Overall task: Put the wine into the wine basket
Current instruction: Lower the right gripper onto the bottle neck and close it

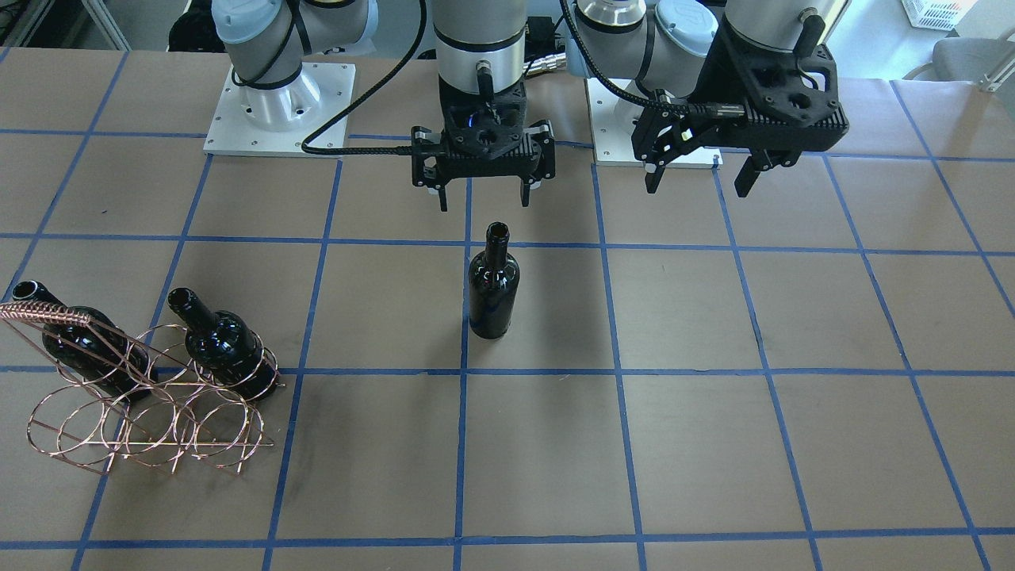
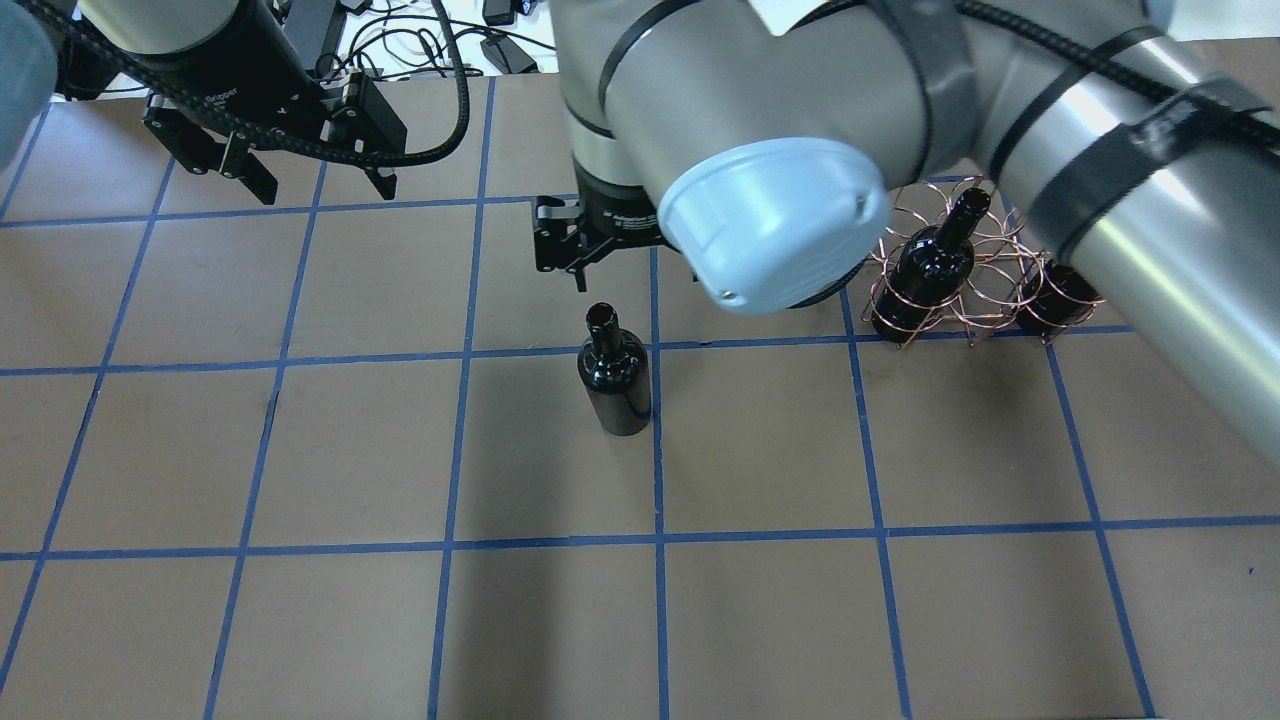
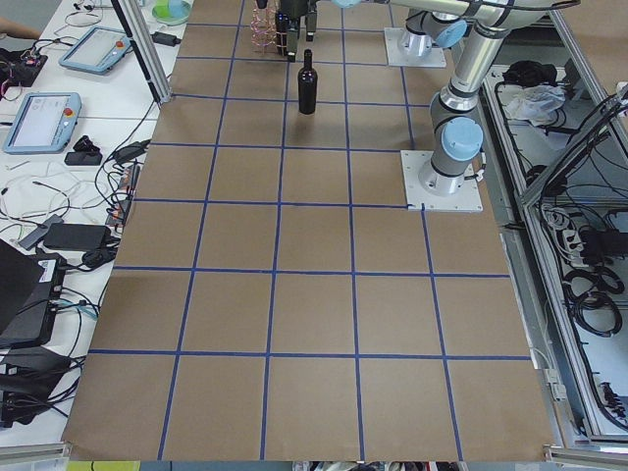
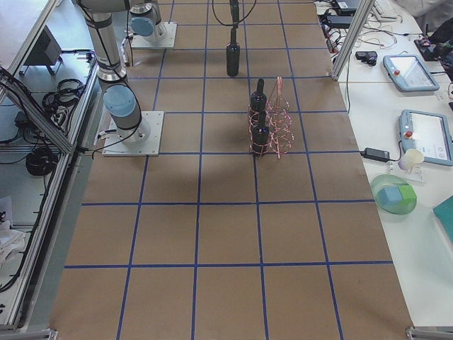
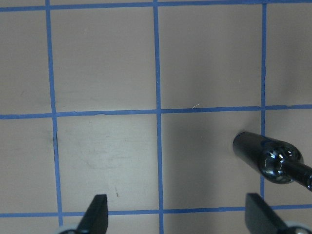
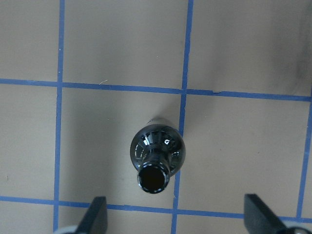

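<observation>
The wine bottle (image 1: 493,289) stands upright and alone on the table's middle; it also shows in the overhead view (image 2: 613,372). My right gripper (image 1: 484,202) hangs open just above and behind its mouth, touching nothing; its wrist view looks straight down on the bottle (image 6: 156,161) between the spread fingers. My left gripper (image 1: 698,186) is open and empty, off to the bottle's side, and its wrist view shows the bottle (image 5: 268,156) at the right edge. The copper wire wine basket (image 1: 55,317) stands apart, on my right.
Two more dark bottles (image 1: 226,345) (image 1: 79,337) lie tilted in the basket's loops. The basket also shows in the overhead view (image 2: 985,300), partly behind my right arm. Both arm bases (image 1: 277,111) stand at the table's back edge. Blue tape lines grid the brown table.
</observation>
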Controlling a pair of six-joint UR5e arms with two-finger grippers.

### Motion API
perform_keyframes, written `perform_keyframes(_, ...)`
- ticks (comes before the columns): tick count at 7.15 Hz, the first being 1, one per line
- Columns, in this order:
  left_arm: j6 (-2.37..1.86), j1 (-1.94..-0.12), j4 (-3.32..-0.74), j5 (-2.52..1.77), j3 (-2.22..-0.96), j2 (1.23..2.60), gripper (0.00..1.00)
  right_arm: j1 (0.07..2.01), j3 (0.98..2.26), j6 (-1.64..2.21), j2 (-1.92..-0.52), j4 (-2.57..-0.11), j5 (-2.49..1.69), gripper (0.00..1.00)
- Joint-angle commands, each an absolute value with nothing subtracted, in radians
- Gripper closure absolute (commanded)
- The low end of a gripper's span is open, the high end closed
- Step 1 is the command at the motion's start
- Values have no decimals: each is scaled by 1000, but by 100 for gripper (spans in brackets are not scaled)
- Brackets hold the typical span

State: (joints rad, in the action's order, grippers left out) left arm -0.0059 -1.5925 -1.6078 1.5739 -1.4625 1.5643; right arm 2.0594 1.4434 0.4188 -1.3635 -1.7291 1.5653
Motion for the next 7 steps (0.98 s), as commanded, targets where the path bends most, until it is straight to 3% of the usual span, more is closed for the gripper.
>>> perform_keyframes(1, -5, -1591, -1611, 1582, -1474, 1562, 0, 2068, 1454, 413, -1327, -1744, 1565, 0)
perform_keyframes(4, -5, -1594, -1612, 1582, -1479, 1562, 0, 2068, 1489, 428, -1289, -1772, 1562, 1)
perform_keyframes(6, -5, -1594, -1614, 1582, -1479, 1562, 0, 2068, 1496, 431, -1289, -1776, 1554, 28)
perform_keyframes(7, -5, -1594, -1614, 1582, -1480, 1562, 0, 2068, 1496, 431, -1289, -1778, 1554, 30)
